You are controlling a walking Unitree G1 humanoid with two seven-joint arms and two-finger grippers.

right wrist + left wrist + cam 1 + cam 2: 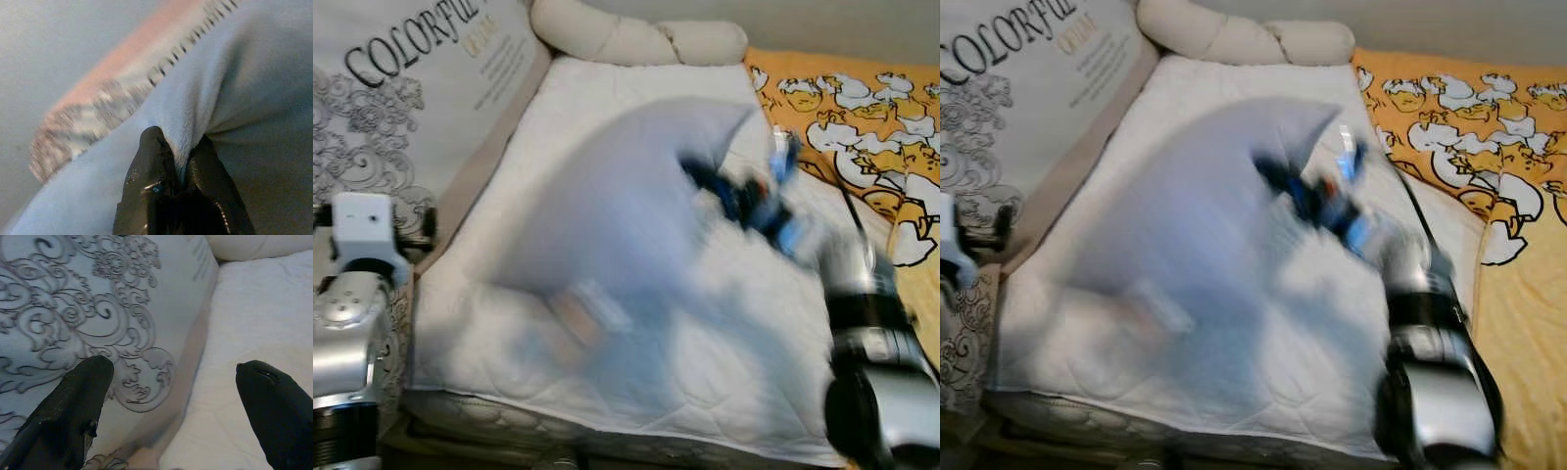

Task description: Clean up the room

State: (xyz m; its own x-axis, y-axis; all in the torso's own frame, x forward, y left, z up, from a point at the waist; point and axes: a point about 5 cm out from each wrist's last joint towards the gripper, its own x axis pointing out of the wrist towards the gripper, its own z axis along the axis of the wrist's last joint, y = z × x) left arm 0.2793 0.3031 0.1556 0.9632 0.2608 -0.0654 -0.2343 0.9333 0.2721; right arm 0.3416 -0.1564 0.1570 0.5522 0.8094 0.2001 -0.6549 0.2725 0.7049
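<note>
Right gripper (182, 166): jaws pinched on cloth (617, 215) fold, pillow hanging blurred over bed (724, 392) | left gripper (171, 401): jaws wide, idle beside patterned cushion | advice: keep pinch firm, carry pillow clear of bed.

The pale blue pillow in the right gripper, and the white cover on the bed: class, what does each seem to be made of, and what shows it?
The pale blue pillow: seemingly soft, matte knit or fleece; it bunches into rounded folds where the right gripper pinches it, and has a striped, ribbed-looking edge. The white cover: likely quilted cotton-type fabric, matte, with faint stitched lines.
</note>
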